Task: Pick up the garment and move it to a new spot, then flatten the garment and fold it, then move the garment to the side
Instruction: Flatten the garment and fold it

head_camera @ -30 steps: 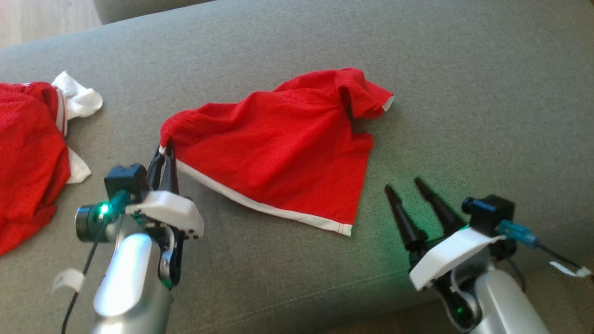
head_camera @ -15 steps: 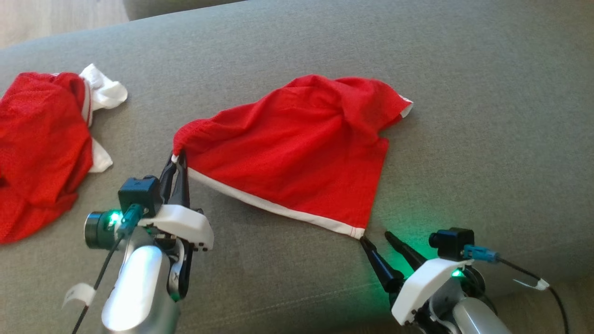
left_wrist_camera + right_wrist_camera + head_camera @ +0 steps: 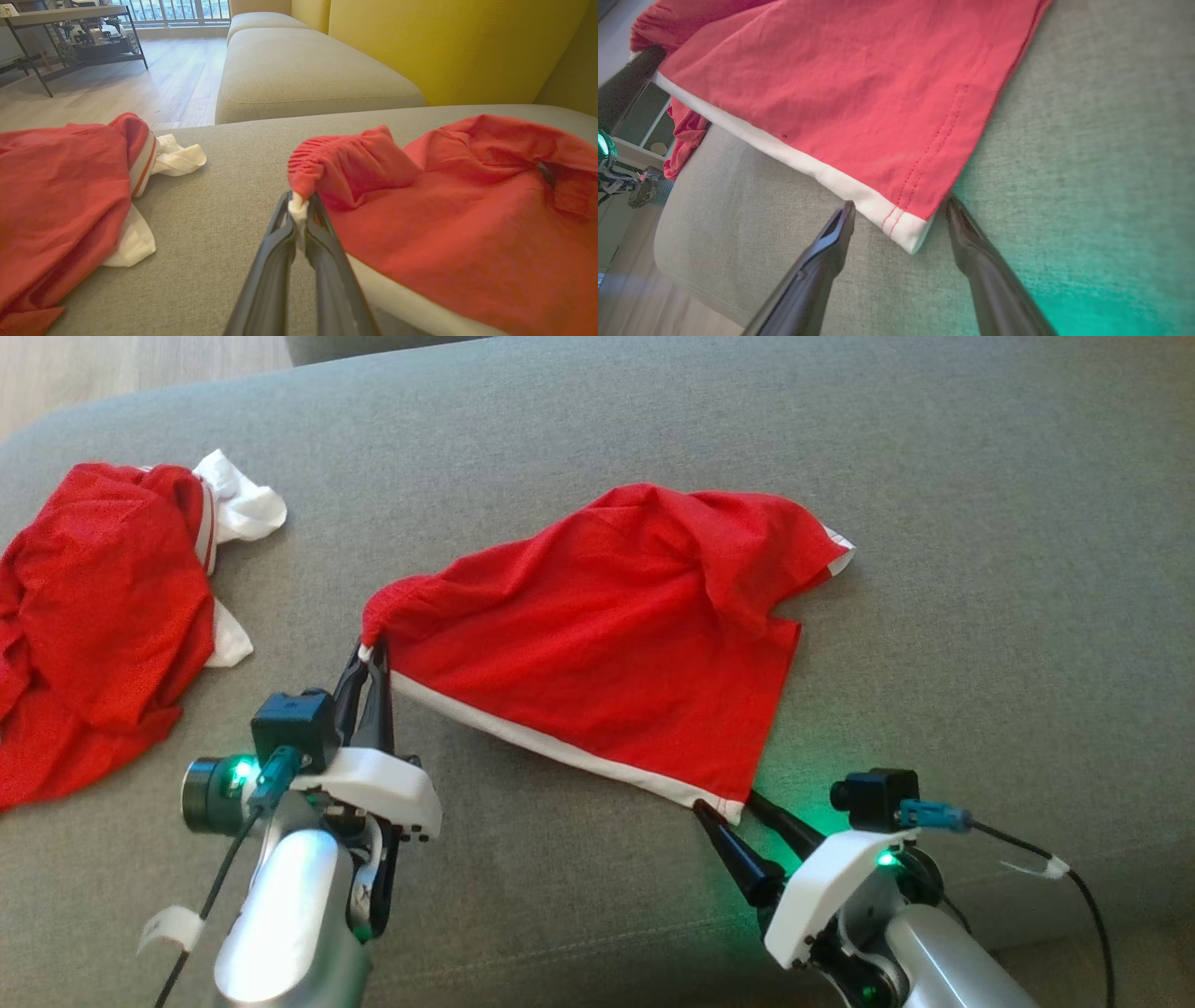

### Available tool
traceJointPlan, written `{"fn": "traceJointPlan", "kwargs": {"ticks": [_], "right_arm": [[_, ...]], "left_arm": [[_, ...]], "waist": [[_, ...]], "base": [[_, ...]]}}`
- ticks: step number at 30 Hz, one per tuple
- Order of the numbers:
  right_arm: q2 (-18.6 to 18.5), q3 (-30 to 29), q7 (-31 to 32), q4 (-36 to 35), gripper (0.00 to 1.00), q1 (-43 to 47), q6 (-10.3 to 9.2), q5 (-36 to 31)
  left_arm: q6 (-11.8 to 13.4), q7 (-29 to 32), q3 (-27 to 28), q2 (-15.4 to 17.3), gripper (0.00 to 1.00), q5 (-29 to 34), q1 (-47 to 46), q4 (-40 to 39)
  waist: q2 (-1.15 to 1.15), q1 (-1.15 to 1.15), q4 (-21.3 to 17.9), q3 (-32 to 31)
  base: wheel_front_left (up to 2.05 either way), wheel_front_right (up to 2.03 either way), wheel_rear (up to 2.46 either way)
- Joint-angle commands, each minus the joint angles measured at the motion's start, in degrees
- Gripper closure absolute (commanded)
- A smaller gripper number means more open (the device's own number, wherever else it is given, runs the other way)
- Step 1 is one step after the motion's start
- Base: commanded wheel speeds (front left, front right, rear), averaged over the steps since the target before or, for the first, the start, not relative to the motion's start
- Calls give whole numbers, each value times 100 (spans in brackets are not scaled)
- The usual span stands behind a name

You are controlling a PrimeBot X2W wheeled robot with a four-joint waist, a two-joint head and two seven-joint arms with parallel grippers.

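Red white-hemmed garment (image 3: 607,644) lies rumpled on grey woven cushion (image 3: 980,523).

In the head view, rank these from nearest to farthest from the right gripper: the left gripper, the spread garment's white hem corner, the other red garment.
1. white hem corner, between the open fingers of the right gripper.
2. left gripper, off to the left, lower left of centre.
3. other red garment, at the far left edge.

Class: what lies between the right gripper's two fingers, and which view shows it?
A white-hemmed corner of the red garment, inside the open right gripper; right wrist view.
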Motion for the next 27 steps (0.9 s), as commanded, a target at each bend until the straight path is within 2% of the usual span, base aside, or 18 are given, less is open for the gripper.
{"fn": "traceJointPlan", "kwargs": {"ticks": [1,4,5,6,8,13,21,27], "right_arm": [[52,252,134,50,0,-38,-2,66],[52,366,189,129,0,-102,-2,174],[52,400,209,158,11,-124,-2,195],[52,435,233,191,51,-144,-2,208],[52,505,274,243,100,-180,-2,218],[52,537,260,323,100,-228,-2,183],[52,138,-66,94,100,-337,-2,-59],[24,-421,-233,-709,100,-427,-2,-496]], "left_arm": [[43,-35,165,47,100,-35,-133,-209],[52,-35,158,44,100,-43,-161,-206],[53,-35,159,43,100,-46,-168,-205],[54,-35,163,42,100,-48,-175,-204],[60,-35,176,41,100,-48,-187,-203],[86,-35,253,56,100,-43,-197,-201],[86,-35,372,101,100,-78,-150,-200],[-86,-33,380,119,100,-222,-79,-278]], "waist": [[0,0,13,12],[0,0,32,34],[0,0,35,41],[0,0,37,48],[0,0,37,54],[0,0,13,36],[0,0,-44,-125],[0,0,-84,-377]], "base": [[0,0,0],[0,0,0],[0,0,0],[0,0,0],[0,0,0],[0,0,0],[0,0,0],[0,0,0]]}}
